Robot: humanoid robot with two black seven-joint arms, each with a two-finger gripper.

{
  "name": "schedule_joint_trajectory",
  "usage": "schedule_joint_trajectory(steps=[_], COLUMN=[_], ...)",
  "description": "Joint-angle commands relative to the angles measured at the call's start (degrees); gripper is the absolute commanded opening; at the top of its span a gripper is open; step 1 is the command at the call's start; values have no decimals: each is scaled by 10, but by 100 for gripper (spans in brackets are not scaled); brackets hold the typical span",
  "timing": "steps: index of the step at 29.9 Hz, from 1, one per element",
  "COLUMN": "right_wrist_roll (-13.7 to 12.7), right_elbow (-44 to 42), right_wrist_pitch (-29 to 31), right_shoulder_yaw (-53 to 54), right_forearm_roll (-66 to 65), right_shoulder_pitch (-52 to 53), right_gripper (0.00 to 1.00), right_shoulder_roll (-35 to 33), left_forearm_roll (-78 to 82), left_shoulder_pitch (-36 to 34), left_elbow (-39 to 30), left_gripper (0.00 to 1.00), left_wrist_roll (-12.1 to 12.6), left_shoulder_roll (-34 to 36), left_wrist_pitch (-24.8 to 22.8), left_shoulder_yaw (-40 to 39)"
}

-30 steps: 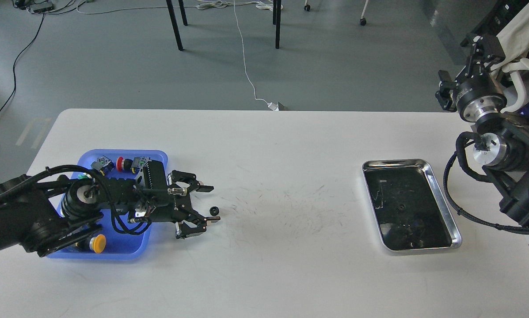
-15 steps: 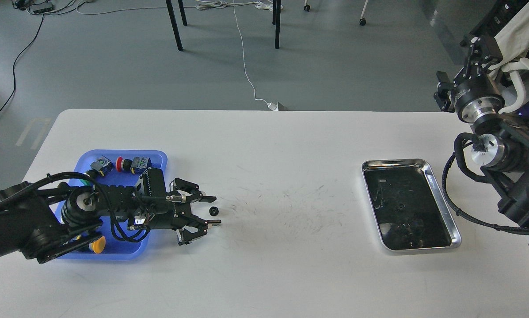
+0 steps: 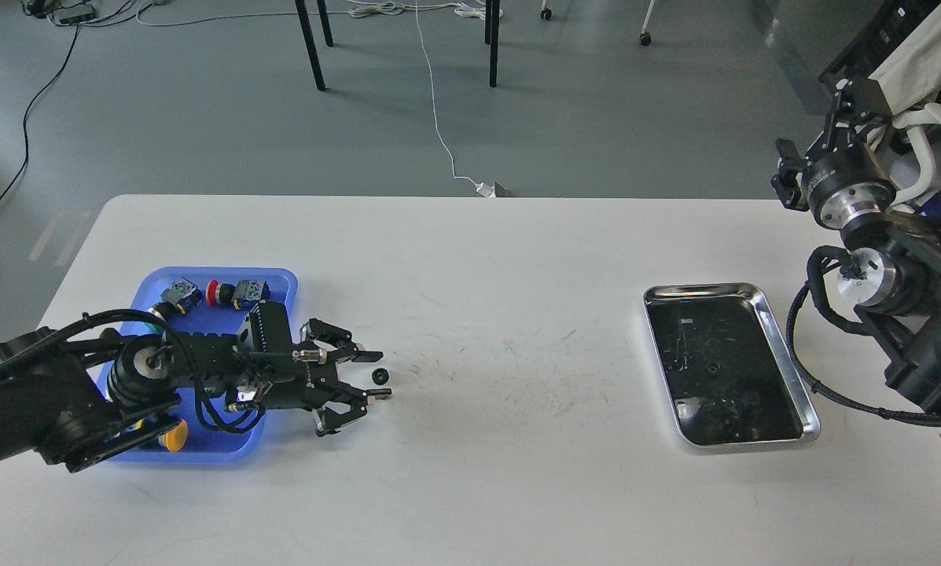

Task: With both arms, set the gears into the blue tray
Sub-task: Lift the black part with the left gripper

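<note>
the left gripper (image 3: 374, 373) lies low over the table (image 3: 470, 487), its fingers spread apart, one above and one below a single gear (image 3: 379, 376). the gear sits on the bare tabletop between the fingertips, just beside them; whether either tip touches it cannot be told. nothing is clamped.

behind the gripper, the left arm (image 3: 85, 385) stretches back across the blue tray (image 3: 277, 277), covering most of its floor. the tray's right rim runs under the wrist, so the gear lies outside the tray, a short way off its right edge. inside the tray, colour-capped push-button switches (image 3: 217, 292) crowd the far rim and a yellow-capped one (image 3: 174, 435) shows near the front rim.

to the right of the gear the tabletop is open, marked only by faint scuffs, all the way to the silver tray (image 3: 784, 346), which stands well apart near the table's right side. small dark bits lie on its reflective floor, too small to name.

the right arm (image 3: 887, 283) is raised off the table's right edge, beyond the silver tray. its gripper (image 3: 855, 86) is dark and seen from the side, its fingers spread wide open.
</note>
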Motion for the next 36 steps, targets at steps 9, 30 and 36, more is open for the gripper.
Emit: schedule_joint_trajectory(steps=[9, 30, 36], right_wrist_roll=[0, 0, 1], right_elbow=[-1, -1, 0], right_wrist_pitch=[0, 0, 0], right_shoulder_yaw=[0, -2, -2], right_forearm_roll=[-1, -1, -1], right_shoulder_pitch=[-1, -1, -1], right_gripper=[99, 99, 99], right_shoulder_roll=[1, 1, 0], left_forearm_roll=[0, 0, 0], left_shoulder_pitch=[8, 8, 4], left_elbow=[1, 10, 9], left_gripper=[42, 18, 13], left_wrist_roll=[0, 0, 0], left_shoulder_roll=[-1, -3, -3], left_wrist_pitch=[-1, -2, -2], left_shoulder_yaw=[1, 14, 27])
